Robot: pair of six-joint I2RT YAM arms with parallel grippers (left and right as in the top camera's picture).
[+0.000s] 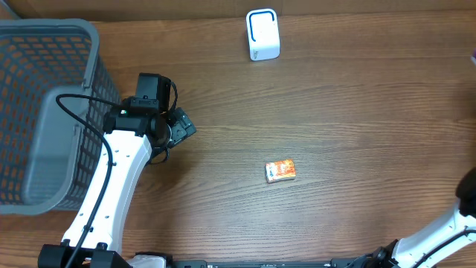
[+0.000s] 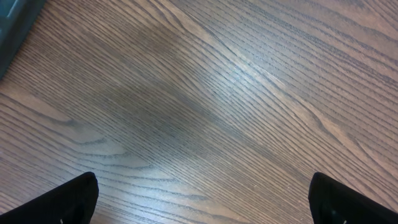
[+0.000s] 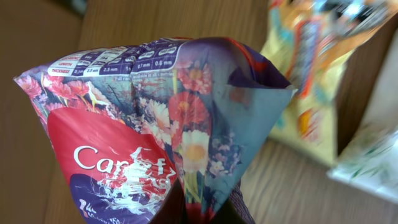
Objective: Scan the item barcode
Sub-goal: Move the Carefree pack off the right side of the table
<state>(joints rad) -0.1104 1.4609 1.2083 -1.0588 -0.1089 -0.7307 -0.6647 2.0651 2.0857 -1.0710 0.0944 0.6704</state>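
We note a crumpled floral packet [image 3: 155, 124], red and purple with white lettering, mid-frame; the right pincer [image 3: 200, 213], bottom centre, pinches its lower edge. Left pincer [image 2: 204, 198]: spread.

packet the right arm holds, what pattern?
Floral packet, purple with a red panel; clearest in the right wrist view.

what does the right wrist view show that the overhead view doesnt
Only the right wrist view: a floral packet close up, pinched at its lower edge, with a yellow packet and a pale packet behind it.
Only the overhead view: the grey basket, the white scanner, a small orange packet and the left arm.
Both: the brown wooden table.
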